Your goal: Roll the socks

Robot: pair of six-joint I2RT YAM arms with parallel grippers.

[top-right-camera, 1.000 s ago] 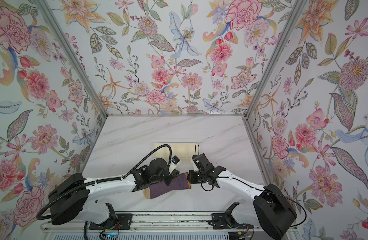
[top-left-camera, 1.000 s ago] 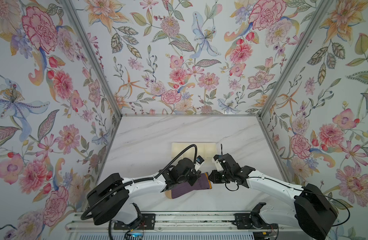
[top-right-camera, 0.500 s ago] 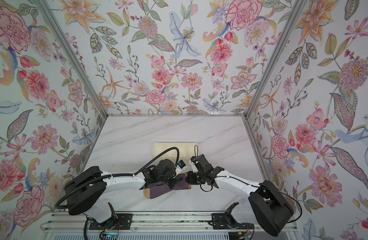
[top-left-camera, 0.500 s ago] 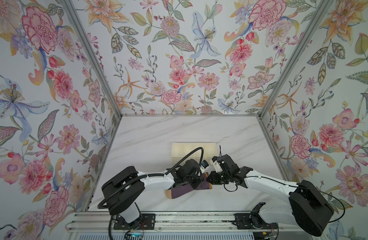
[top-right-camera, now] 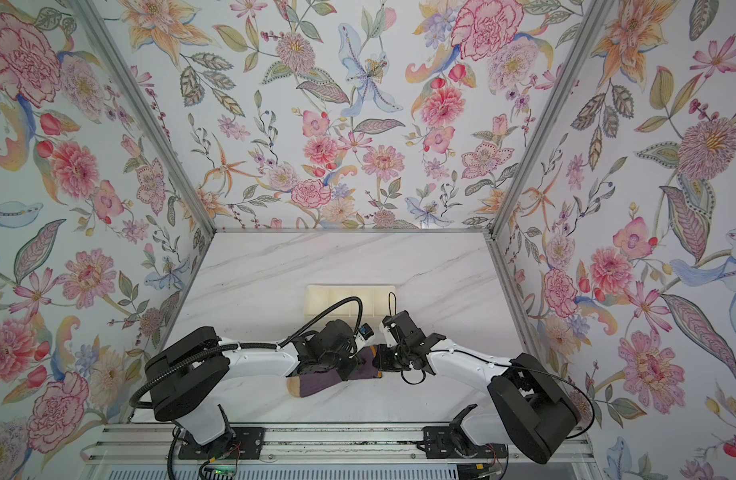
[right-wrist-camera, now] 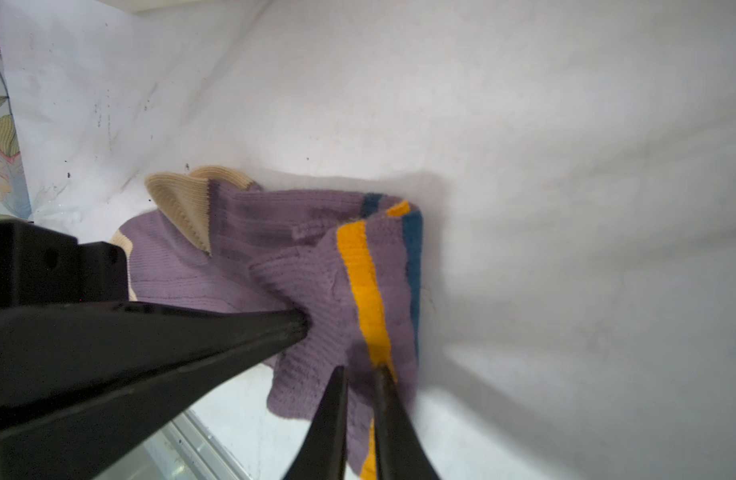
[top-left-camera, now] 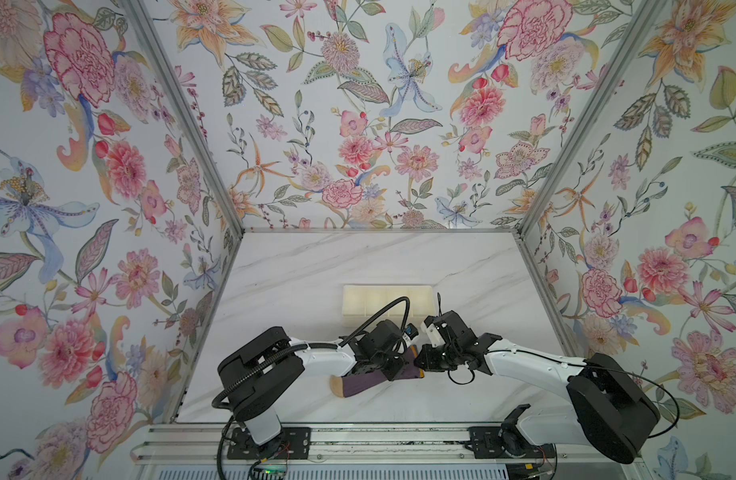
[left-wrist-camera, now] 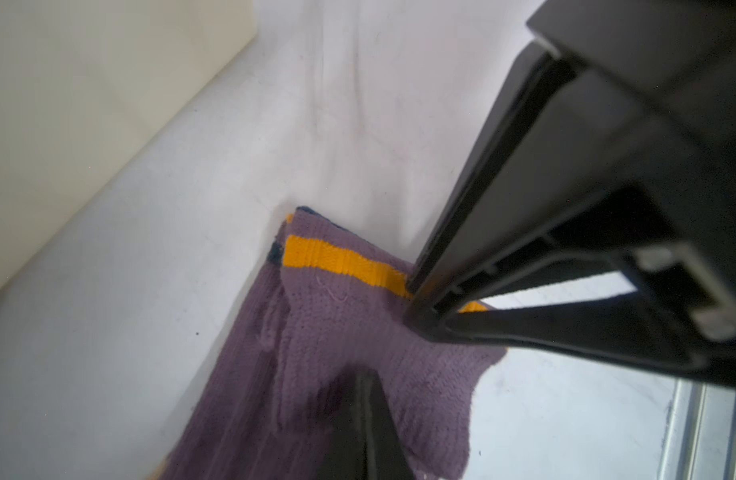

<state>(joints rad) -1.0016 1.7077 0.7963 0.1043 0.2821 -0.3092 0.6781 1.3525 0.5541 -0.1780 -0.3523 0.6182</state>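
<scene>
The left elbow (top-left-camera: 260, 365) has swung in! Left claw (left-wrist-camera: 364, 376) clamped on the socks (top-left-camera: 358, 384) and right claw still part open at the cuff, by the front edge of the bench (top-left-camera: 316, 270); open room behind.

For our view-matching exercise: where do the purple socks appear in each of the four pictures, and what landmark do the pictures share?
Top view: socks low, at centre.
Top view: socks low, just left of centre.
Left wrist: socks in the picture's lower middle.
Right wrist: socks around the picture's centre.
Shared landmark: the white marble table.
</scene>
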